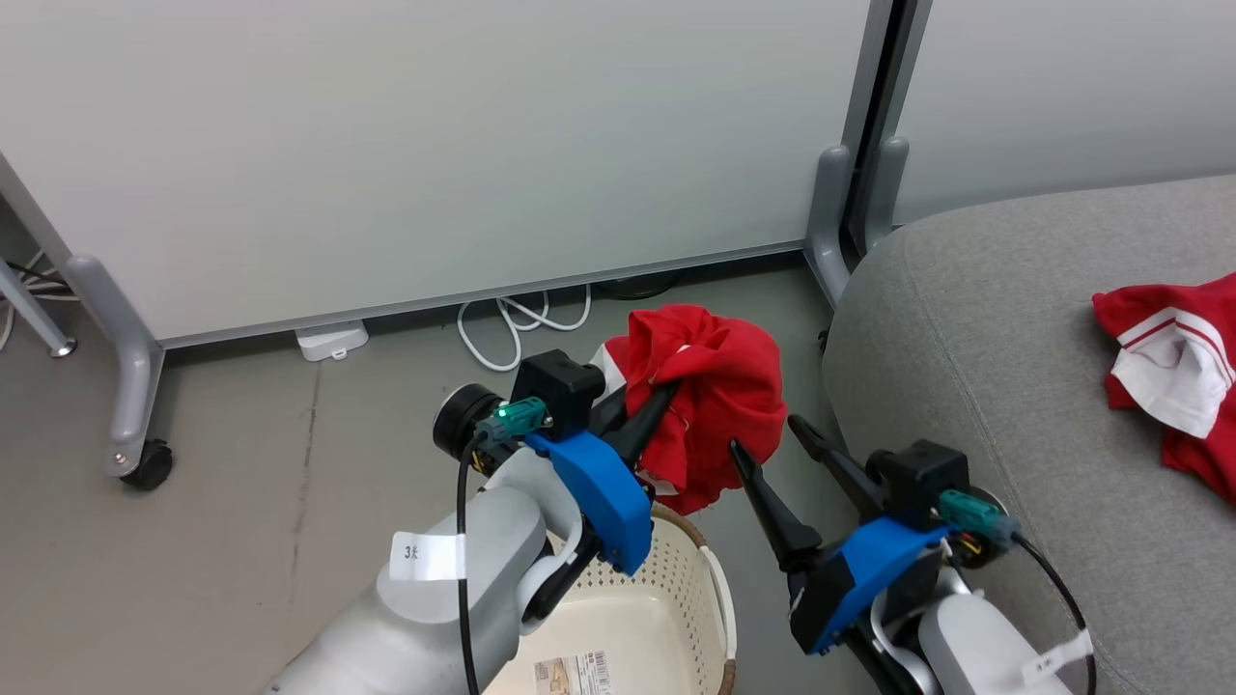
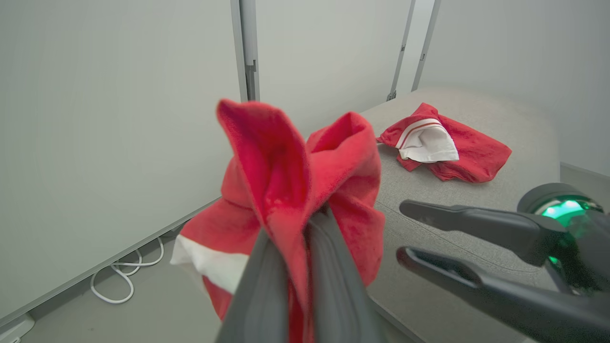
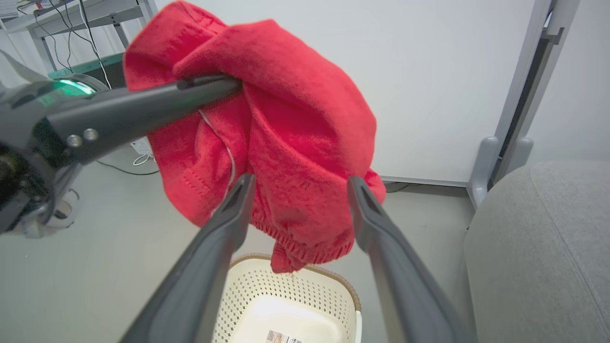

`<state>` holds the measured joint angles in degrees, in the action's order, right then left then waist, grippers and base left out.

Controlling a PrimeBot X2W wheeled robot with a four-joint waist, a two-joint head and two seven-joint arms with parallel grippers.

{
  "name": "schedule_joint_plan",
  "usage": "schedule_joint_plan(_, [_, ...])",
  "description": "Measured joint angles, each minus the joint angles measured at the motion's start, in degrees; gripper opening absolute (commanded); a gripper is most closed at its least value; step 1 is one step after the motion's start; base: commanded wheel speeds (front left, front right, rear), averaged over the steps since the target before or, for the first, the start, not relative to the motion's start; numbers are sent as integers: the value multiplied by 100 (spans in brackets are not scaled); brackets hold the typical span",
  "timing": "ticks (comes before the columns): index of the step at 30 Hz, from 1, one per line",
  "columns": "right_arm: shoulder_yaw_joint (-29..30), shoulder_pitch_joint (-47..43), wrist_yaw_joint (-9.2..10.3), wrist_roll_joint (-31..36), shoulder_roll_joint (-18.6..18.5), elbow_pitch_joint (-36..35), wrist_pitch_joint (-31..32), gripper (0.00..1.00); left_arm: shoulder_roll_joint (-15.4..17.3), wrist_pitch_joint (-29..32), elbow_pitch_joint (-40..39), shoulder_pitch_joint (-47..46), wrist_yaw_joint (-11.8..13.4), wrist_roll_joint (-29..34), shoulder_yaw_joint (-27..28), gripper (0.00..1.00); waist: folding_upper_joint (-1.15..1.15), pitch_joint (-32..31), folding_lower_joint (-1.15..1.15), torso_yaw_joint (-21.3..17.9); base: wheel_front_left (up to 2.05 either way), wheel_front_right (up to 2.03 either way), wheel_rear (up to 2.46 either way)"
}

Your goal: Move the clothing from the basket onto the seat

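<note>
**Inspector:** State of the left gripper [image 1: 666, 391]?

**Recorder:** Clamped tight on a soft bright red garment [image 1: 715, 386], which hangs bunched above the far rim of the cream-white perforated plastic basket [image 1: 676, 579].

**Inspector:** And the right gripper [image 1: 765, 434]?

**Recorder:** Jaws spread wide, holding nothing. Its fingertips are just beside the garment's lower fold; contact cannot be told.

**Inspector:** Surroundings?

**Recorder:** A light grey fabric-upholstered seat [image 1: 966, 319] stands right of the basket. A second red garment with white panel and stripe trim [image 1: 1173, 372] lies on it, well apart from the basket. Beyond the basket are a pale partition panel [image 1: 435, 145] and a looped white cable [image 1: 521, 321] on the floor.
</note>
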<state>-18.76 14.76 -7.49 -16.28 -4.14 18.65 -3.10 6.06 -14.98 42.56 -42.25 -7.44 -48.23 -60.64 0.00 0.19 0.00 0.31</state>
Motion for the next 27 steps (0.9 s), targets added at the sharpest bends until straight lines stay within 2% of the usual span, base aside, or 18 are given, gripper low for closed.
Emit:
schedule_joint_plan(12, [-537, 1024, 0, -92, 23, 1222, 96, 100, -47, -1, -57, 29, 0, 37, -52, 0, 0, 54, 0, 104, 0, 0, 0])
schedule_joint_plan(27, [-1237, 1983, 0, -297, 100, 2617, -272, 100, -53, -1, -105, 40, 0, -62, -237, 0, 0, 52, 0, 130, 0, 0, 0])
